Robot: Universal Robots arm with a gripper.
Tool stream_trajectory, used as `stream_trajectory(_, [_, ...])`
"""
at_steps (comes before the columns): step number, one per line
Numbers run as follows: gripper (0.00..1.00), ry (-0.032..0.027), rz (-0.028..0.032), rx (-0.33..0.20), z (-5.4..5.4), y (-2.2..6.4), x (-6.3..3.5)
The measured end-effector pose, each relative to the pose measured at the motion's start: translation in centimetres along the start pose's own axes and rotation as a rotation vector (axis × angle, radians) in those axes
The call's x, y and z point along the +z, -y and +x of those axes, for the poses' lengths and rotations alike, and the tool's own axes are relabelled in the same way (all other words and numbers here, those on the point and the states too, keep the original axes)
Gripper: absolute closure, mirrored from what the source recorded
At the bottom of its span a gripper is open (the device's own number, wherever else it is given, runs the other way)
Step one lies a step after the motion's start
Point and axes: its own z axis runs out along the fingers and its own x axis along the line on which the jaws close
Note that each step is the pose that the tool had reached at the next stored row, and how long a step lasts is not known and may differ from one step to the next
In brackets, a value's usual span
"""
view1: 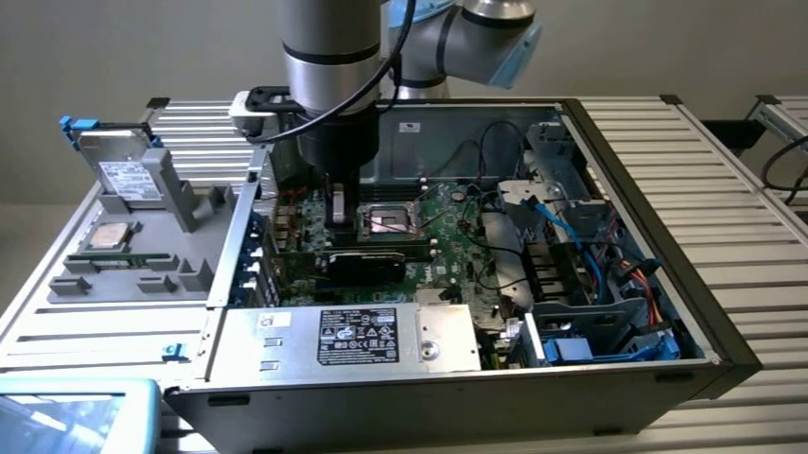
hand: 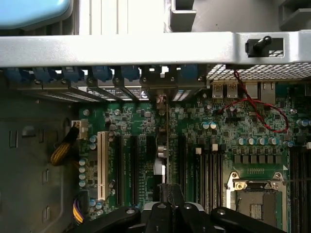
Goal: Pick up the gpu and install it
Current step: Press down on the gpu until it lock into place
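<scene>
The gpu (view1: pixel 360 264) stands on edge over the expansion slots of the green motherboard (view1: pixel 442 241) inside the open computer case. Its black cooler block faces the exterior view's front. In the wrist view the gpu (hand: pixel 166 141) is a thin line seen edge-on, running from its silver bracket at the case's rear wall toward my fingers. My gripper (view1: pixel 339 216) reaches straight down into the case, and in the wrist view the gripper (hand: pixel 168 194) is shut on the card's upper edge. Whether the card sits fully in its slot I cannot tell.
The CPU socket (view1: pixel 392 220) lies just beside the card, as do a white slot (hand: pixel 101 165) and black memory slots. A power supply (view1: pixel 360 339) fills the case's front, with cables and drive bays at the exterior view's right. A grey parts tray (view1: pixel 139 246) stands outside, at the left.
</scene>
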Motion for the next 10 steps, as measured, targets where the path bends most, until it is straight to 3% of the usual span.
stream_trajectory(5, [0.88, 0.0015, -0.0025, 0.000, 0.0, 0.90, 0.32])
stream_trajectory(10, [0.88, 0.0040, -0.0113, 0.000, 0.3, 0.95, 0.99])
